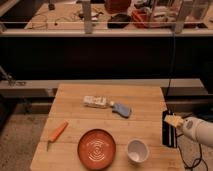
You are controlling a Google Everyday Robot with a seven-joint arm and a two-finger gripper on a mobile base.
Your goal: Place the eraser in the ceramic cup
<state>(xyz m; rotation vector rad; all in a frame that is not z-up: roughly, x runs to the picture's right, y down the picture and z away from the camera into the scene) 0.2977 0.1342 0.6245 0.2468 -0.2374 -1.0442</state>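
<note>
The eraser [169, 135] is a long black block that hangs upright at the table's right edge. My gripper [172, 121] comes in from the right on a white arm and is shut on the eraser's top end. The ceramic cup [137, 151] is small, white and upright. It stands near the table's front edge, to the lower left of the eraser and apart from it.
An orange-brown plate with white rings [97, 148] sits left of the cup. An orange carrot-like piece [57, 132] lies at the front left. A blue-and-white object [107, 104] lies mid-table. The wooden table [75, 110] has a dark shelf unit behind it.
</note>
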